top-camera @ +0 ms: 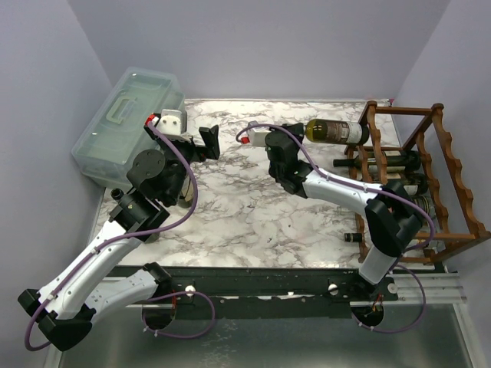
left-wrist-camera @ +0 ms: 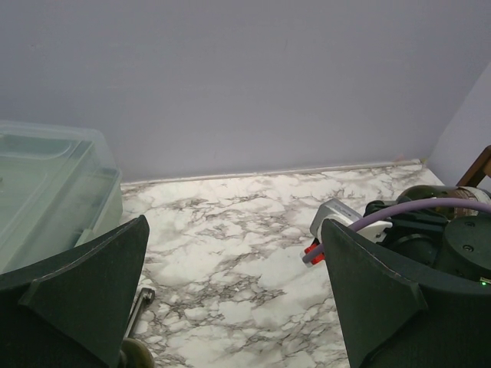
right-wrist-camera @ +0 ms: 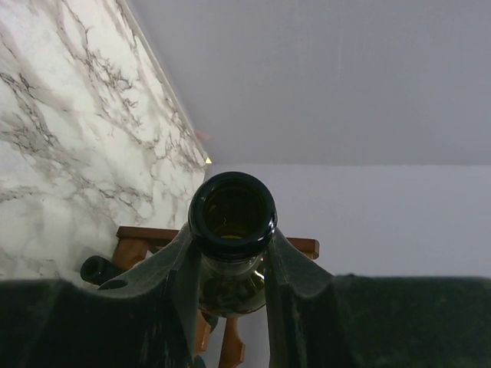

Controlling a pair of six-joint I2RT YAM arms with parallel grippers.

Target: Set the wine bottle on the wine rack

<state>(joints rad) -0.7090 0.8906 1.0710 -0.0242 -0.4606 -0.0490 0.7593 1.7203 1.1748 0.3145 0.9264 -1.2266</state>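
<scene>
Marble-patterned tabletop under pale walls, seen from overhead. The right claw is clamped tight on the neck of the wine bottle, one finger on each side just below the lip. The open mouth faces the wrist camera.

The bottle lies level in the air at about 1 o'clock on the tabletop. Its base points toward 3 o'clock and reaches the near post of the wine rack; I cannot tell whether it touches yet. The rack fills the 3 o'clock side, and other bottles lie in its lower tiers.

I judge the bottle to be heavy, rigid glass, smooth enough to slip and quick to break. Held at the neck, its weight hangs far from the grip, so the base will tend to droop. The lip gives a stop against sliding.

At 10 o'clock the left claw is spread wide and holds nothing, beside the plastic box.
</scene>
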